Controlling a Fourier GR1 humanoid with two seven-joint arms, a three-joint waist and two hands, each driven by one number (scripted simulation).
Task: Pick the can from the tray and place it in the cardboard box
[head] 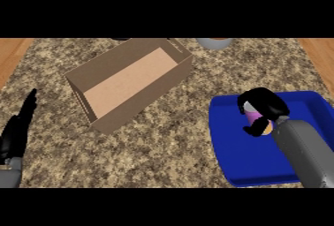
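Speckled stone worktop (195, 167). Can (253, 115) inside blue tray (254, 170), right hand (264, 106) curled round it for lifting. Cardboard box (130, 81) well left, open side up, ready. Left hand (16, 132) resting straight at left edge.

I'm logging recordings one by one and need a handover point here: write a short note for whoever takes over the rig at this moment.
Right hand: over the blue tray, fingers and thumb curled round the pink can. The view does not show whether the can is clear of the tray floor.
Left hand: open, resting at the view's left edge, holding nothing.
Cardboard box: open, on the counter to the tray's left, nothing visible inside.
Done: the can is grasped.
Left: lift it out of the tray, carry it left to the box, release it inside.
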